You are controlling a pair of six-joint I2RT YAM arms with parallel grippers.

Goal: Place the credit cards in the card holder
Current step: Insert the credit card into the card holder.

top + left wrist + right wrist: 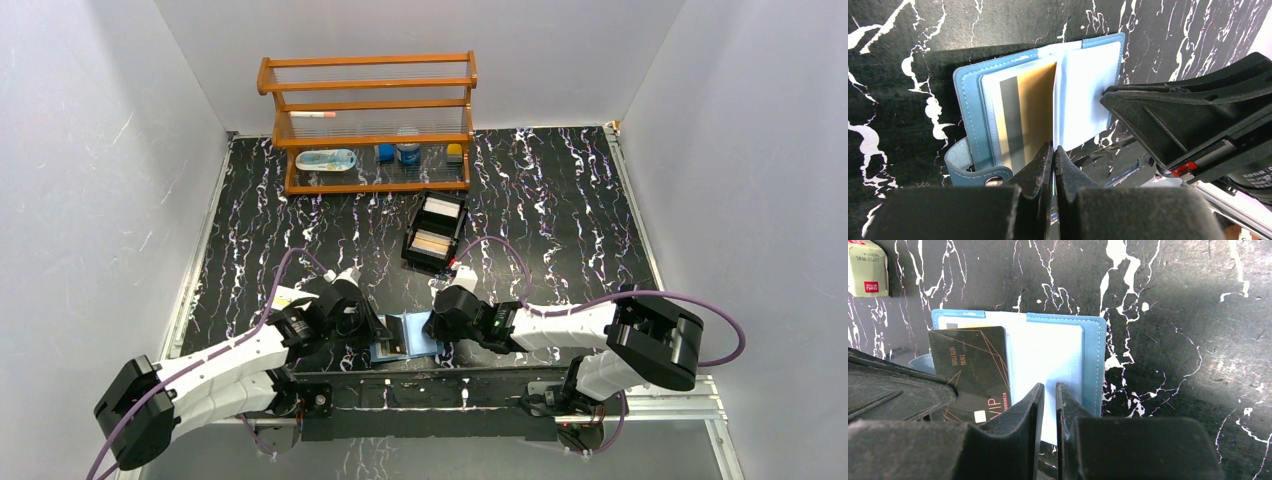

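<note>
A black two-compartment box (434, 232) stood near the right pincer (434, 333), a wooden rack (370, 125) farther beyond, a cream packet (867, 273) ahead of it.

The blue card holder (408, 335) lay spread at the near edge, with the left gripper (378, 332) and right gripper (436, 325) against either side. Farther back, a black box (412, 247) held stacked credit cards (433, 241).
</note>
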